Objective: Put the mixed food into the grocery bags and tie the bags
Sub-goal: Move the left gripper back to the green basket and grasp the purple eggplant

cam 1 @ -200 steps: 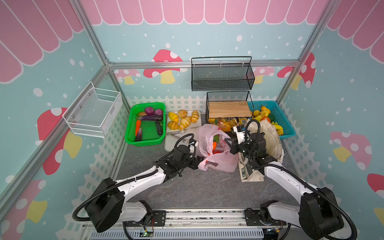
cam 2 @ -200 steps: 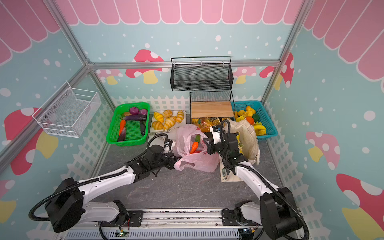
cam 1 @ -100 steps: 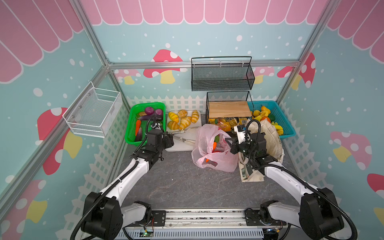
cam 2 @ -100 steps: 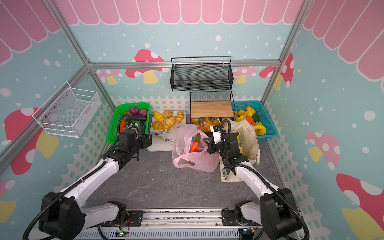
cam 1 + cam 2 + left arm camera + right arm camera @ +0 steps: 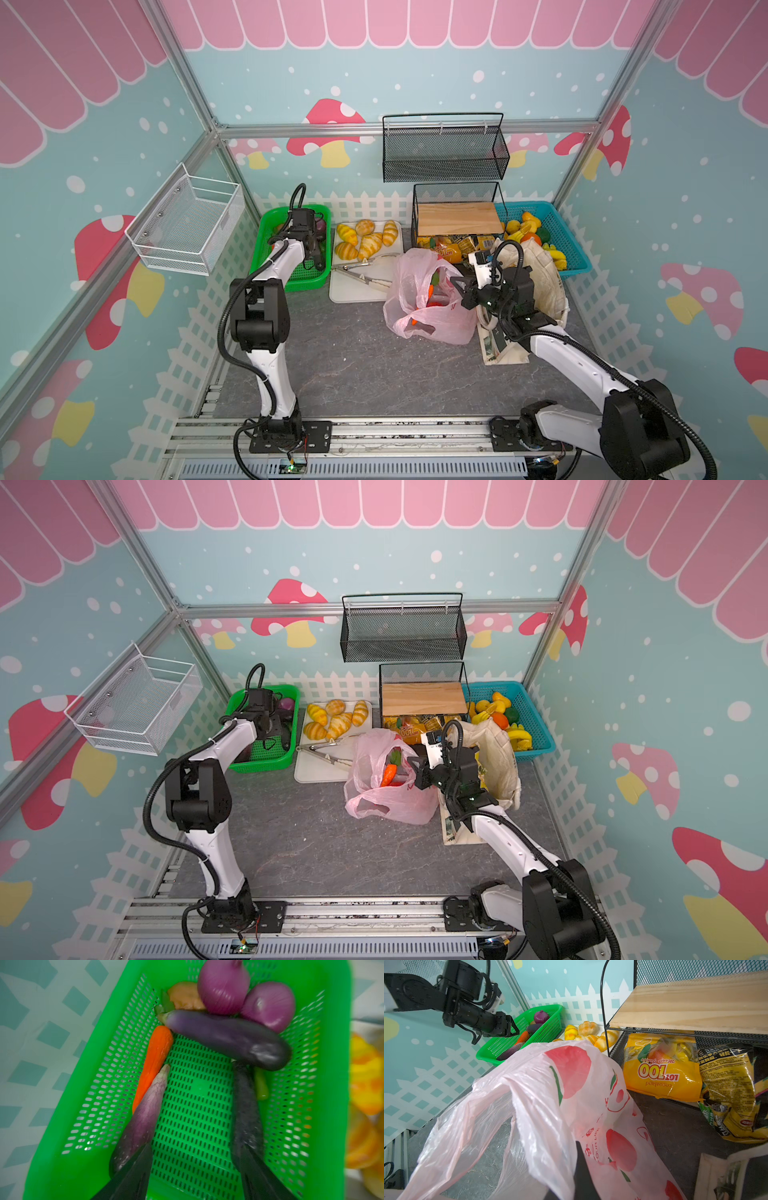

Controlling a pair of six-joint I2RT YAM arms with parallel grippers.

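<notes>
Left claw (image 5: 195, 1147): jaws apart over the green basket (image 5: 332, 1084) floor, holding nothing. Pale eggplant (image 5: 143, 1118) runs under one finger (image 5: 133, 1172) and a long dark eggplant (image 5: 245, 1105) under the other; can't tell if either touches. Carrot (image 5: 153, 1059) lies against the pale eggplant, ahead of the tips, by the basket wall. Fat eggplant (image 5: 226, 1039) sits crosswise beyond, two onions (image 5: 224, 987) behind it.

Right claw (image 5: 457, 284): closed, pinching the pink bag (image 5: 440, 324) at its right rim; the film drapes over the finger in the right wrist view. Second carrot (image 5: 388, 774) is inside the bag. Tote (image 5: 540, 282) is slumped behind the right wrist, at the right edge of the table (image 5: 332, 365). Snack packs (image 5: 662, 1072) sit under the rack (image 5: 695, 1001), just behind the bag.

Left arm: elbow high, forearm reaching to the back-left table corner, claw pitched down into the basket. Right arm: low, stretched from front-right, claw pointing left.

Room: basket walls are close on both sides of the left claw. Tray (image 5: 353, 291) with rolls (image 5: 368, 245) and tongs (image 5: 361, 276) is just right of the basket. Grey top is bare from the bag to the front edge.
</notes>
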